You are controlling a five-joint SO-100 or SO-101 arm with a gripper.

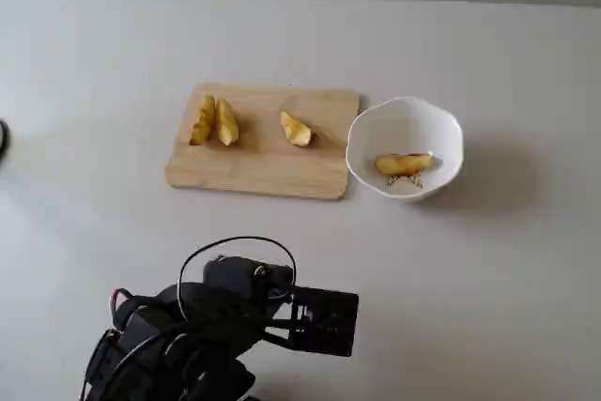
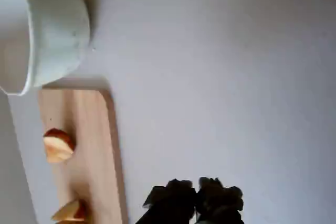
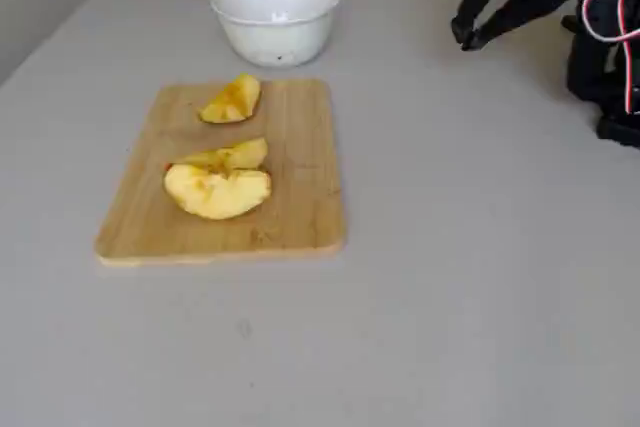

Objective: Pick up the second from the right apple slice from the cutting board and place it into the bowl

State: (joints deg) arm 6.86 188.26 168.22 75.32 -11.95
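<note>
The light wooden cutting board (image 1: 263,171) lies mid-table with three apple slices: a touching pair at its left (image 1: 202,119) (image 1: 226,122) and a single slice (image 1: 296,129) nearer the bowl. The white bowl (image 1: 362,129) stands just right of the board and holds one apple slice (image 1: 404,164). My gripper (image 3: 465,35) is shut and empty, held above bare table well away from board and bowl. In the wrist view the shut fingertips (image 2: 195,199) are at the bottom edge, with the bowl (image 2: 58,30) and the board (image 2: 89,140) at the left.
The folded black arm (image 1: 225,321) sits at the near table edge in a fixed view, with red and black cables. The pale table (image 1: 488,279) is bare around the board and bowl. A dark object (image 1: 3,138) peeks in at the left edge.
</note>
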